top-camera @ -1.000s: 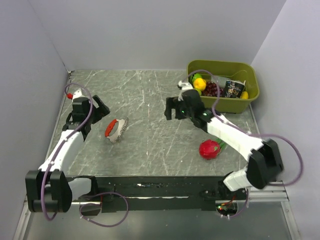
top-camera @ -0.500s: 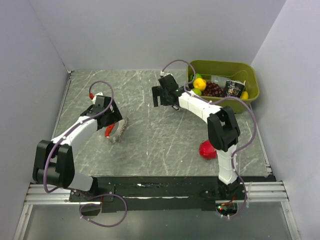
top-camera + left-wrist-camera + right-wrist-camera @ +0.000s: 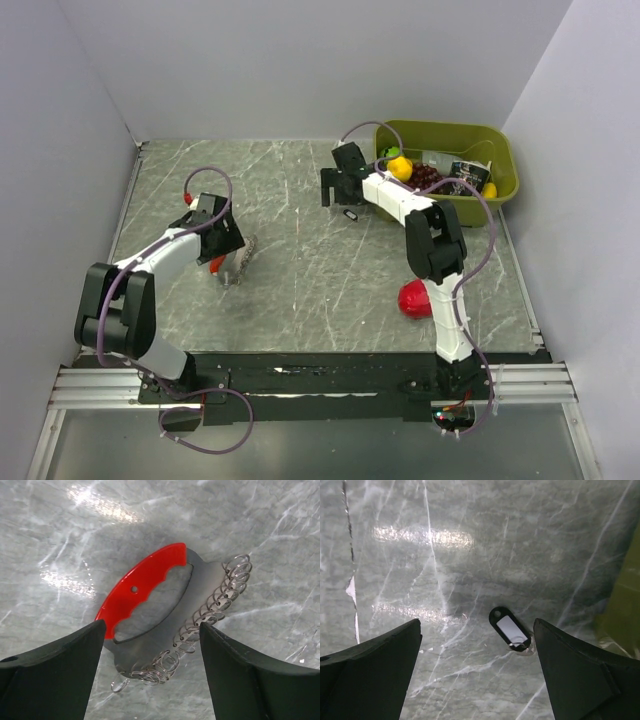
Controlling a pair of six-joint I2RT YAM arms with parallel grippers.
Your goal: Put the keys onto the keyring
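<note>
The keyring lies flat on the marble table: a curved red piece joined to a grey metal plate edged with a coil of wire rings (image 3: 212, 607). My left gripper (image 3: 152, 626) hangs just above it, open, one finger on each side of the plate's lower end. In the top view the keyring peeks out under the left gripper (image 3: 222, 246). The keys (image 3: 510, 629), a small black oval tag with a pale centre, lie near the right finger of my open right gripper (image 3: 477, 622). From above, the keys lie just in front of the right gripper (image 3: 336, 192).
A green bin (image 3: 500, 185) holding fruit and a dark packet stands at the back right, close to the right arm. A red fruit with green leaves (image 3: 418, 300) lies at the front right. Grey walls close in the table's left, back and right sides.
The left gripper has moved right, over the keyring, and its jaws have narrowed slightly. The right gripper has swung toward the back, over the keys. Keys and keyring have not moved.
</note>
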